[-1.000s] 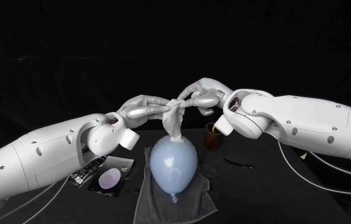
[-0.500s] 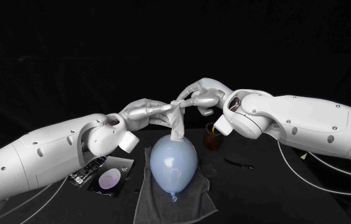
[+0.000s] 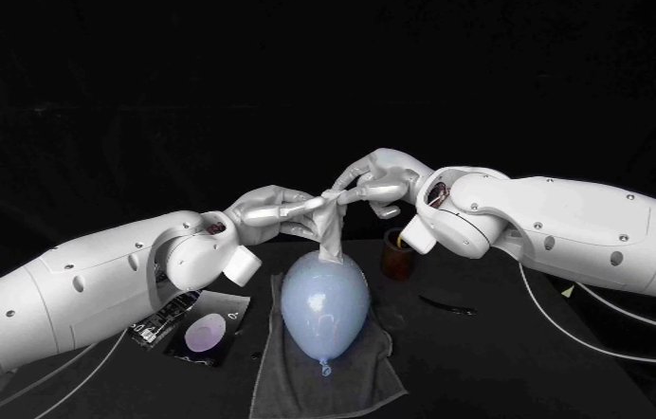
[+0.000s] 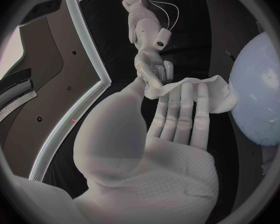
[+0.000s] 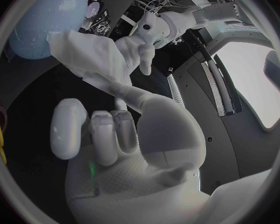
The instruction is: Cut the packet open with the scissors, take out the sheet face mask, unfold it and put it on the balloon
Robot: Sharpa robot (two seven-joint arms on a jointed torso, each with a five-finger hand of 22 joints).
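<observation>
The white sheet face mask (image 3: 325, 225) hangs still folded between both hands, and its lower end touches the top of the pale blue balloon (image 3: 325, 303). My left hand (image 3: 281, 209) holds the mask's upper left part between thumb and fingers. My right hand (image 3: 372, 182) pinches its upper right corner. In the left wrist view the mask (image 4: 199, 92) lies across the left hand's fingertips (image 4: 177, 109), with the right hand (image 4: 151, 59) beyond it and the balloon (image 4: 259, 99) beside it. The right wrist view shows the mask (image 5: 90, 59) spread between the right hand (image 5: 112, 134) and the left hand (image 5: 151, 32), near the balloon (image 5: 47, 15).
The balloon lies on a grey towel (image 3: 342, 381) at the table's middle front. The opened dark packet (image 3: 203, 332) lies left of it, under my left forearm. A brown cup (image 3: 398, 256) stands right of the balloon, and a thin dark object (image 3: 446, 304) lies in front of the cup.
My left hand has moved slightly sideways and shifted its fingers on the mask. The mask's hanging part looks a little narrower. The right hand and balloon have stayed put.
</observation>
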